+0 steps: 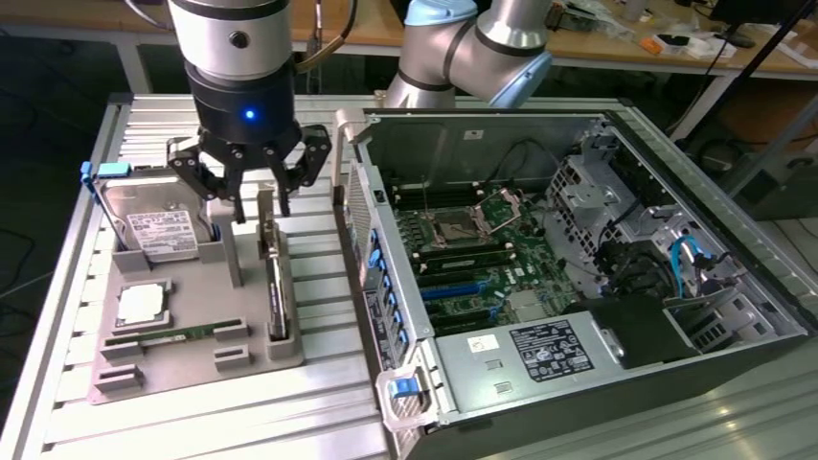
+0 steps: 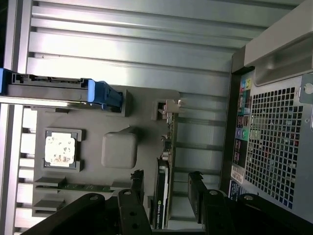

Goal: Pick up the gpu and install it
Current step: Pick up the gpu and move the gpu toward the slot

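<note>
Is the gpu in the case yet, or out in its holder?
Out: the gpu stands on edge in the gray tray, outside the case.

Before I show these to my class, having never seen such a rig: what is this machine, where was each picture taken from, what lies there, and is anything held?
It is a single robot arm with a grasping tool at its end. One picture comes from a camera standing off the arm; the other from a camera on its wrist. On the metal table a grey tray holds computer parts: a hard drive, a processor chip, a memory stick and the gpu, a dark card standing on edge. On the exterior view's right lies an open computer case. The tool is open, straddling the gpu, holding nothing.
</note>
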{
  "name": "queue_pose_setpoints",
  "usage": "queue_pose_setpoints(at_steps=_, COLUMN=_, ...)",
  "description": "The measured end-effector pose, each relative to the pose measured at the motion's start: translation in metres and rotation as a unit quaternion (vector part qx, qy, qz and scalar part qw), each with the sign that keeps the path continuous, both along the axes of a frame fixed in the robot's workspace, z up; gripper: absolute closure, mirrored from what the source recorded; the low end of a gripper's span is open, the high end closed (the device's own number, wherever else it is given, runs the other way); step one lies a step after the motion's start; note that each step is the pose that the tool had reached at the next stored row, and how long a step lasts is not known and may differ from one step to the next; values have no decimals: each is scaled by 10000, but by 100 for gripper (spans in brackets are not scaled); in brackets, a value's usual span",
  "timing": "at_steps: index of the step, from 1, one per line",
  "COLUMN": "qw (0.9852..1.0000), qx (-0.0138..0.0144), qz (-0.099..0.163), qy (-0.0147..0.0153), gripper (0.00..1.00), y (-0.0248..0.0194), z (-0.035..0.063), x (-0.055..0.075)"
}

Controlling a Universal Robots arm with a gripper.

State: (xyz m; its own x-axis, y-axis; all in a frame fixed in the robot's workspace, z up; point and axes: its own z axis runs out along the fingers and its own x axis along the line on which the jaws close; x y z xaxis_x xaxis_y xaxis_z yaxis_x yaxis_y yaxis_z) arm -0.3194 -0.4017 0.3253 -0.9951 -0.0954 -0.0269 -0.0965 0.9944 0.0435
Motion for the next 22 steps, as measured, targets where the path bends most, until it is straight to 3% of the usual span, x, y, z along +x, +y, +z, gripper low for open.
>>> queue_pose_setpoints(at_steps=16, qw=10000, qx=-27, qz=0, qy=0, gripper=51, y=-102, z=-227, x=38)
queue_pose_setpoints(at_steps=22, qw=10000, qx=-44, qz=0, qy=0, gripper=51, y=-188, z=-296, x=62)
